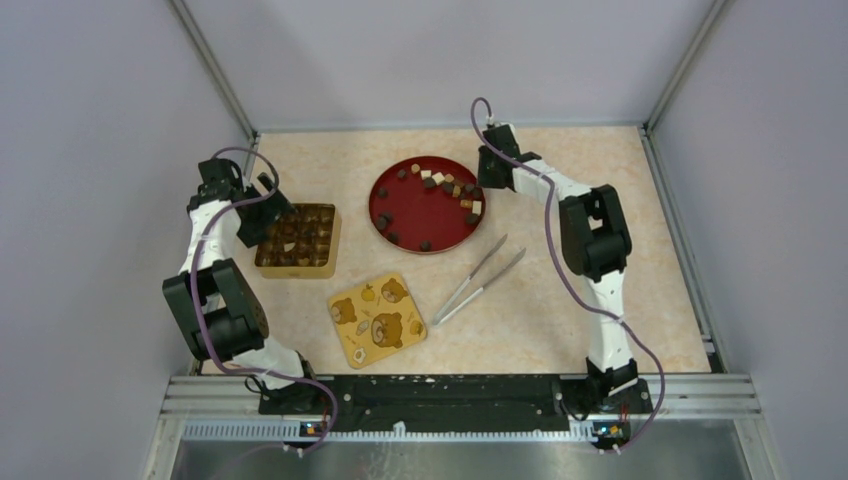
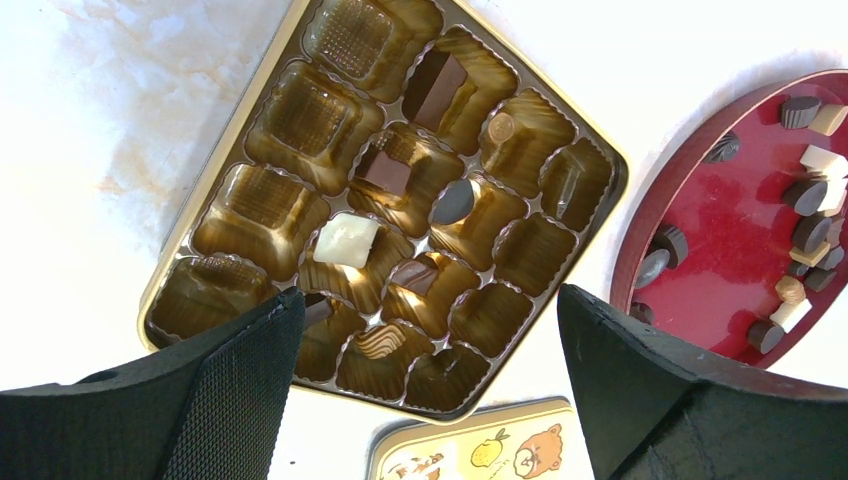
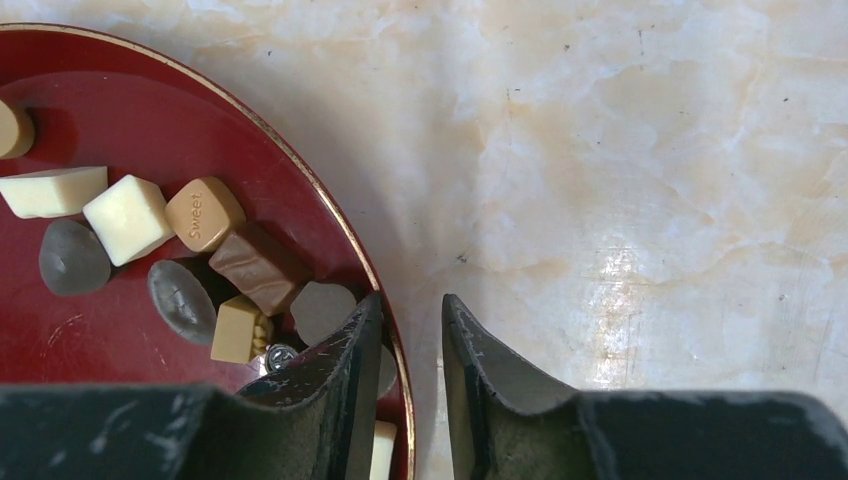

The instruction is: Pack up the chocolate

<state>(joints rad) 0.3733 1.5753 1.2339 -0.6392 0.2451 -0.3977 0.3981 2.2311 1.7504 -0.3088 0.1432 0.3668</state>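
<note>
Right hand [image 3: 411,300] straddles plate [image 3: 150,100] rim, jaws ajar.

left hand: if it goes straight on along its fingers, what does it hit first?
Most likely the brown tray of the chocolate box. The left hand is open and aimed down into it, roughly at the cells beside the white piece. Nothing shows in between, though its height above the tray is unclear.

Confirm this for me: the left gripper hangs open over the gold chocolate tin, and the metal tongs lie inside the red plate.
Not quite. The tongs lie on the table beside the red plate, not inside it, as the top external view shows. The left gripper does hang open over the gold chocolate tin.
</note>
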